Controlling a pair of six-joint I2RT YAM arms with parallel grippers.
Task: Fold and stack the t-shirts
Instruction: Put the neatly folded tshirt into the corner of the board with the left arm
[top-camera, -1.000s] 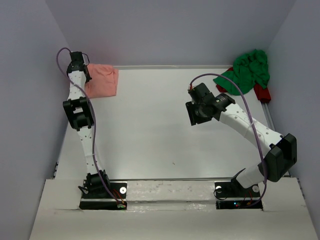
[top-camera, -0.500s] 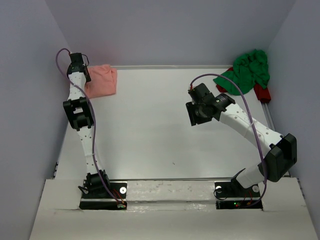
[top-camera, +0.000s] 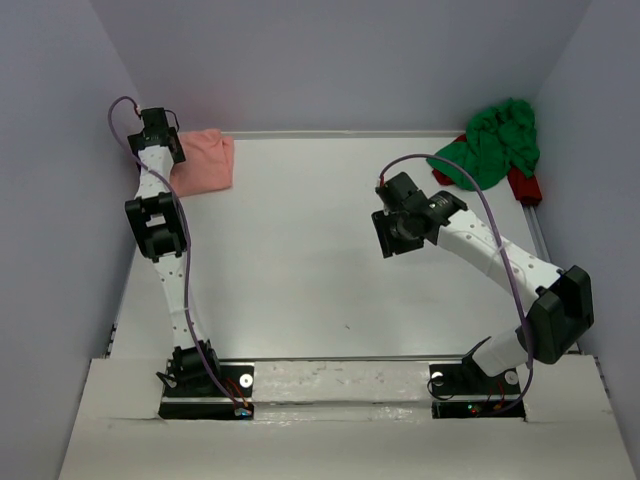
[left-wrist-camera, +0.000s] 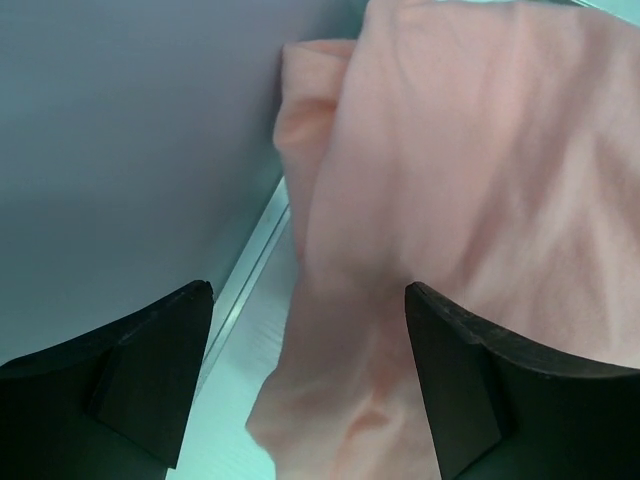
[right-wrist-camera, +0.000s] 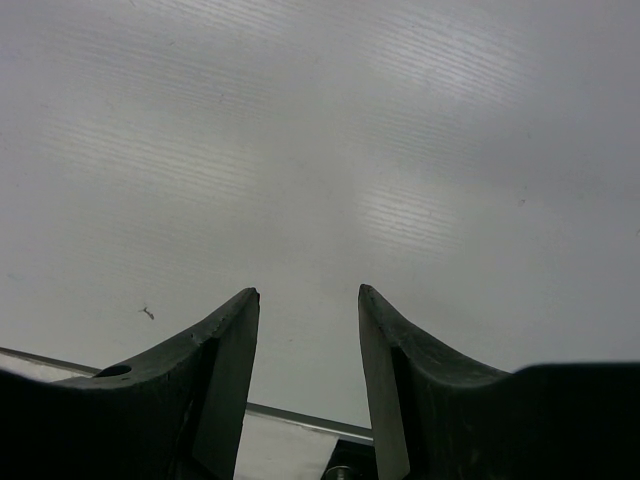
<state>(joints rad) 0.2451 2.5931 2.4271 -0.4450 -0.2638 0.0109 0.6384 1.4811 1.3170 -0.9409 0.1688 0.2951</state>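
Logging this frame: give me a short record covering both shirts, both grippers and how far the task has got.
pink t-shirt: folded, far left corner of the table
green t-shirt: crumpled heap, far right corner, partly over a red object
left gripper: open, over the pink t-shirt's edge, gripping nothing
right gripper: open, empty, above bare table
stack: not yet made; shirts lie at opposite corners

- This looked like a robot lab's test cell.
- Plain lilac-grey walls (top-camera: 330, 60) boxed in a white table (top-camera: 300, 280) on three sides.
- A left arm (top-camera: 160, 225) and a right arm (top-camera: 480, 245), white with exposed cables, were bolted at its near edge.
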